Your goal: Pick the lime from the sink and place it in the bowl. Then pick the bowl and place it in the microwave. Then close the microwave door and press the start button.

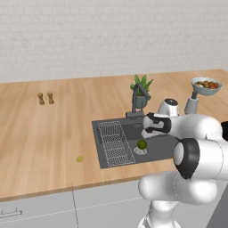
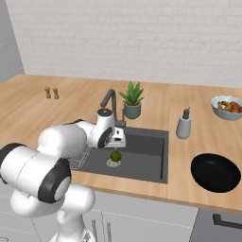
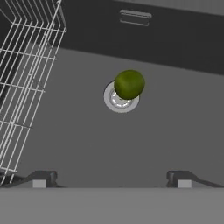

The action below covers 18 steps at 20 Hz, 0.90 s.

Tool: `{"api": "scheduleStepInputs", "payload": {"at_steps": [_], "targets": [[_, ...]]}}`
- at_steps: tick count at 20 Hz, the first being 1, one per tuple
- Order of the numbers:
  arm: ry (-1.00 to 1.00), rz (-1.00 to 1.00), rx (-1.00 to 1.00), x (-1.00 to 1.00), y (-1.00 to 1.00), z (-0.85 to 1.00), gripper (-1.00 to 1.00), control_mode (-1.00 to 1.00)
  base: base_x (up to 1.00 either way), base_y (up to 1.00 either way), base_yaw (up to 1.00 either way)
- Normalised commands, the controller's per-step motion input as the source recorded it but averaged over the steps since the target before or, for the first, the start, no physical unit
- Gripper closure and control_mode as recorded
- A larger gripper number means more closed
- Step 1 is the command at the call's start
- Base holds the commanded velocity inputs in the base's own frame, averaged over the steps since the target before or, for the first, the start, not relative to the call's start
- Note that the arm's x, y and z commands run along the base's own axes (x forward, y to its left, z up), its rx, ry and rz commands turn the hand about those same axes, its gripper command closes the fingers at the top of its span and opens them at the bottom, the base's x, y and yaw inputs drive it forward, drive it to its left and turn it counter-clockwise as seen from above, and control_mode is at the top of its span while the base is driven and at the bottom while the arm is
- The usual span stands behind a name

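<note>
The lime is round, glossy and green, and rests on the edge of the round drain in the dark grey sink. My gripper hangs open above the basin, a little way over the lime, with nothing between its fingers. The black bowl sits empty on the wooden counter to the right of the sink. The microwave, its door and the start button are out of view.
A wire rack fills the sink's left part. Behind the basin stand the dark faucet and a plant, and to its right a soap dispenser. A pale fruit bowl sits far right; a small yellow-green bit lies left.
</note>
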Motion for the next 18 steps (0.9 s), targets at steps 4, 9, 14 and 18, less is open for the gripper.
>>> {"api": "scheduleStepInputs", "payload": {"at_steps": [4,9,14,18], "targets": [[0.03,0.00,0.00,0.34,0.00,-0.27,-1.00,-1.00,0.00,0.00,0.00],[0.00,0.00,0.00,0.25,0.00,-0.43,-1.00,-1.00,0.00,0.00,0.00],[0.00,0.00,0.00,0.38,0.00,-0.37,-1.00,-1.00,0.00,0.00,0.00],[0.01,0.00,0.00,0.37,0.00,-0.23,-1.00,-1.00,0.00,0.00,0.00]]}}
